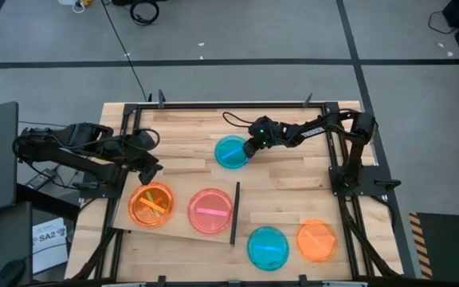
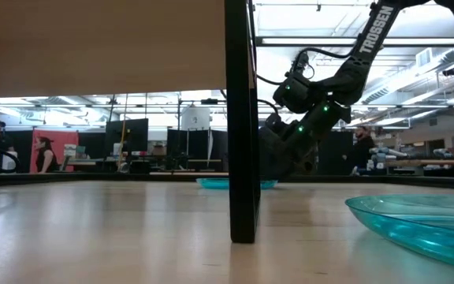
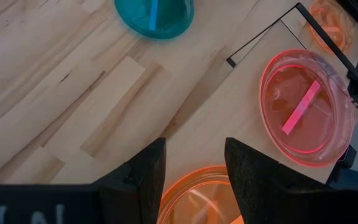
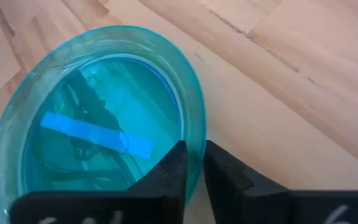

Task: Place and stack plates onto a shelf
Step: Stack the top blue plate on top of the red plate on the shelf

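Plates are our concern, and the one in hand is the blue plate (image 4: 104,124) lying on the desk (image 1: 293,191) directly under the right gripper (image 4: 193,163). We see that gripper narrowed down over the plate's near rim, one finger inside the rim and one outside; it looks like a pinch on the edge, though the plate sits flat on the wood, not yet lifted. We judge the step to be the grasp of this plate.

Off to the side of the right gripper and nearer the desk's front lies the shelf (image 1: 183,229), its black upright strip (image 1: 234,212) on the edge facing the right arm. An orange plate (image 1: 151,204) and a pink plate (image 1: 210,210) rest on the shelf. The left gripper (image 3: 194,165) hangs partly open over the orange plate, holding nothing, apparently waiting.

Beyond the strip, off the shelf, lie another blue plate (image 1: 267,247) and another orange plate (image 1: 316,240).

Next, we think the right gripper must firm its pinch, raise the plate clear of the strip, and carry it over to stack on a shelved plate.
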### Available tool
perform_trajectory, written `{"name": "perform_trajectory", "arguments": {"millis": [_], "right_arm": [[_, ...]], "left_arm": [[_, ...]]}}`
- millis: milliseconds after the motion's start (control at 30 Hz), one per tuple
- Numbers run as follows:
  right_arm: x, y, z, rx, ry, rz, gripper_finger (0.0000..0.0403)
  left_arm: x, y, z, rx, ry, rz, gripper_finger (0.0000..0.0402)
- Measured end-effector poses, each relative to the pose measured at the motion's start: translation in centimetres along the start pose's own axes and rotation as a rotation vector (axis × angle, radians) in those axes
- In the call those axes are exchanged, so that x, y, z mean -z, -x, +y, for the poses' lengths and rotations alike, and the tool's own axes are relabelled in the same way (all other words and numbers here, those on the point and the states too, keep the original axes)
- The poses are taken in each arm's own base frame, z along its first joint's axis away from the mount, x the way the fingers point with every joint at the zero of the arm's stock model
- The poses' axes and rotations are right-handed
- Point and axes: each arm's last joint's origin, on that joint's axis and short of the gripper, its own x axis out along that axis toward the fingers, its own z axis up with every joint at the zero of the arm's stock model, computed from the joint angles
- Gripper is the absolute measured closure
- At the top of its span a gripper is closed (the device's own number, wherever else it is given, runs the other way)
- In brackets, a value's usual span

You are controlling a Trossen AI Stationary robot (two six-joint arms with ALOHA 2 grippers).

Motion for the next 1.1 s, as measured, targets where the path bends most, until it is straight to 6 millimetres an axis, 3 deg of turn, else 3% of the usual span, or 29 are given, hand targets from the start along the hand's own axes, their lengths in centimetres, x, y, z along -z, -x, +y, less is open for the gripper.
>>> {"name": "perform_trajectory", "arguments": {"millis": [167, 700, 1100], "right_arm": [[0.1, 0.0, 0.1, -0.010, 0.001, 0.005, 0.0394], [-0.6, 0.2, -0.8, 0.002, -0.019, -0.028, 0.0396], [-4.6, 4.9, -1.4, -0.022, -0.050, -0.219, 0.0396]], "left_arm": [[0.0, 0.0, 0.0, 0.000, 0.000, 0.000, 0.0230], [0.0, 0.0, 0.0, 0.000, 0.000, 0.000, 0.0230], [0.0, 0.0, 0.0, 0.000, 0.000, 0.000, 0.0230]]}}
